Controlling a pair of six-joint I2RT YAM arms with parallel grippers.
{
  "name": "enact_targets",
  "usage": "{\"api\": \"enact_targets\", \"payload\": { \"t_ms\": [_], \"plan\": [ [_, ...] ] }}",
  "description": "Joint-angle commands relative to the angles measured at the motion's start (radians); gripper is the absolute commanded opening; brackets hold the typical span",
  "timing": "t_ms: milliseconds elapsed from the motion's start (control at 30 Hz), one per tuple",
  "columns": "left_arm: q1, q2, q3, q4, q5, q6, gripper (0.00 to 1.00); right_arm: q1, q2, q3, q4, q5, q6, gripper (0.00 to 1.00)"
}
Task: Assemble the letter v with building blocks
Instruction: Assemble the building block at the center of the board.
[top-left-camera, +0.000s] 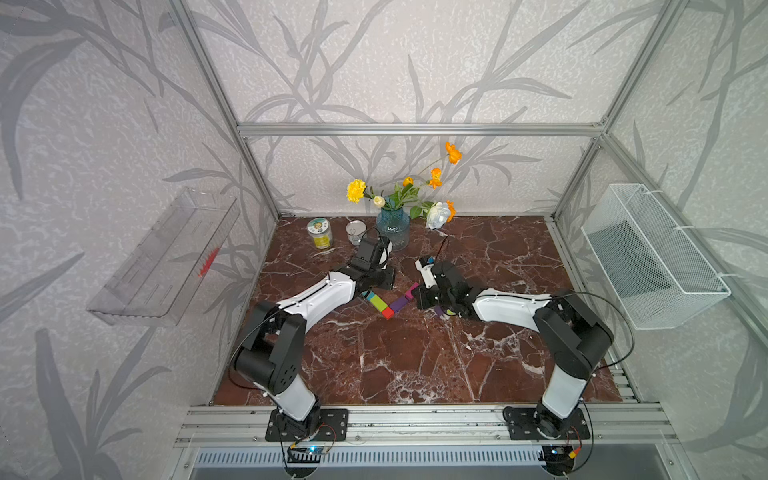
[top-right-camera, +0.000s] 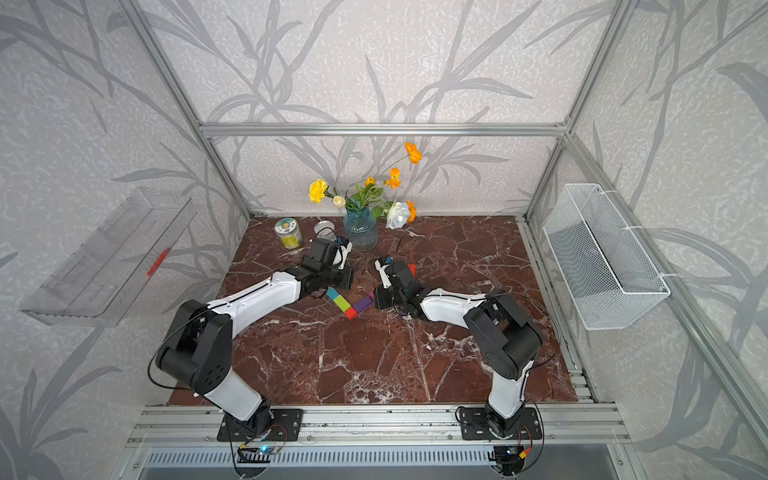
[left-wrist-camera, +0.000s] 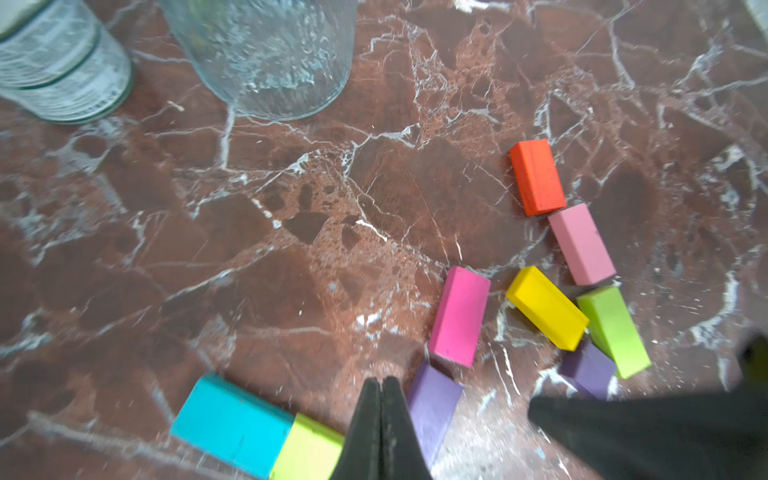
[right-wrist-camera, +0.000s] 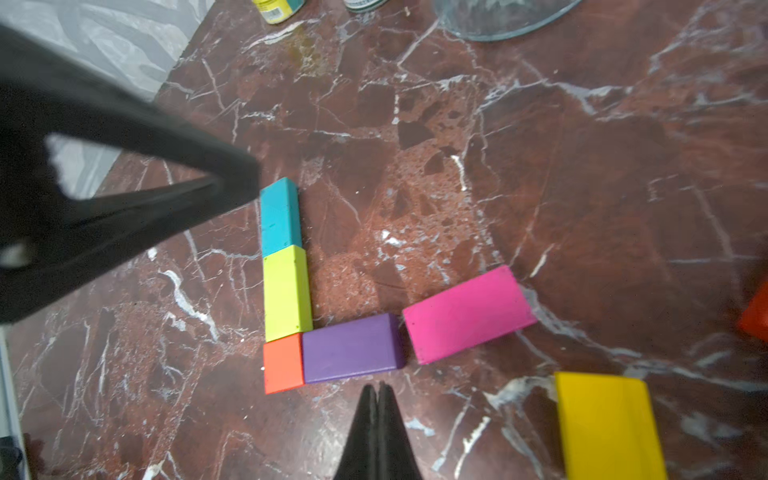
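Note:
On the marble table (top-left-camera: 415, 365) the building blocks form two arms meeting at a red cube (right-wrist-camera: 284, 363). A lime bar (right-wrist-camera: 286, 293) and a teal bar (right-wrist-camera: 280, 216) make one arm, a purple bar (right-wrist-camera: 351, 348) and a skewed magenta bar (right-wrist-camera: 467, 313) the other. My right gripper (right-wrist-camera: 377, 388) is shut and empty, just beside the purple bar. My left gripper (left-wrist-camera: 381, 380) is shut and empty, its tip above the gap between the two arms. Loose yellow (left-wrist-camera: 546, 307), lime (left-wrist-camera: 613, 332), pink (left-wrist-camera: 582, 243) and red (left-wrist-camera: 537, 176) bars and a purple cube (left-wrist-camera: 588, 368) lie near the right gripper.
A blue glass vase (top-left-camera: 392, 230) with flowers stands at the back, with two cans (top-left-camera: 320, 232) (top-left-camera: 356, 232) to its left. A white wire basket (top-left-camera: 652, 257) hangs on the right wall and a clear tray (top-left-camera: 162, 257) on the left wall.

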Motion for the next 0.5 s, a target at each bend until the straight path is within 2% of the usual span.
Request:
{"api": "enact_targets", "payload": {
  "t_ms": [0, 167, 467],
  "plan": [
    [0.0, -0.09, -0.099, 0.004, -0.015, -0.047, 0.0, -0.042, 0.038, 0.066, -0.08, -0.017, -0.055, 0.0],
    [-0.002, -0.184, -0.206, 0.019, 0.08, -0.09, 0.0, -0.073, 0.105, 0.154, -0.145, -0.036, -0.091, 0.0],
    [-0.002, -0.211, -0.312, 0.083, 0.127, -0.158, 0.0, -0.096, 0.197, 0.267, -0.232, -0.05, -0.123, 0.0]
  ]
}}
